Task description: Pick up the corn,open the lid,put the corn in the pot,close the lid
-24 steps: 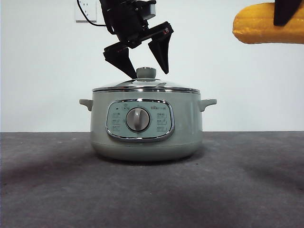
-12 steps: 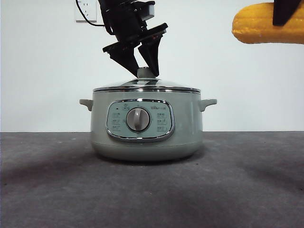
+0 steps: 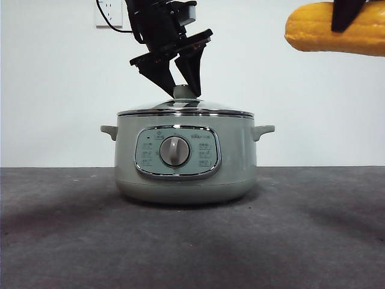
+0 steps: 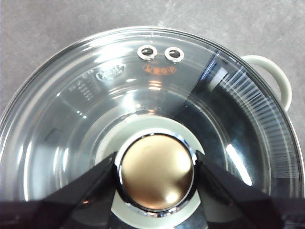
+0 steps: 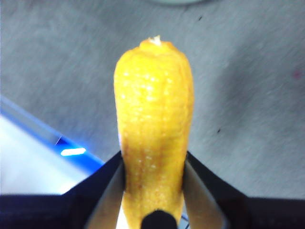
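Front view: pot sits at frame centre on the dark grey surface, control panel and grey dial facing the camera, one small handle on each side. Lid is seated on the pot, chrome rim level all round.

Left gripper comes down from the upper middle of the frame, just left of centre. Its jaws are narrowed around the lid's knob, one tip on each side. Left wrist view confirms this: knob, its shiny top ringed in chrome, fills the lower centre of the frame, with a black jaw touching it on either flank; left gripper is clamped on it. Glass of the lid shows two small vent holes in the upper centre of the frame; one pot handle is visible at the right edge.

Right gripper is at the upper right corner of the front view, holding the corn high in the air, lying roughly level, well apart from the pot. Right wrist view: corn runs up the frame centre, right gripper with its jaws pressed against the cob's lower end on both sides. Grey surface lies blurred behind it.

Wall socket with a black cable is at the upper left of the front view.
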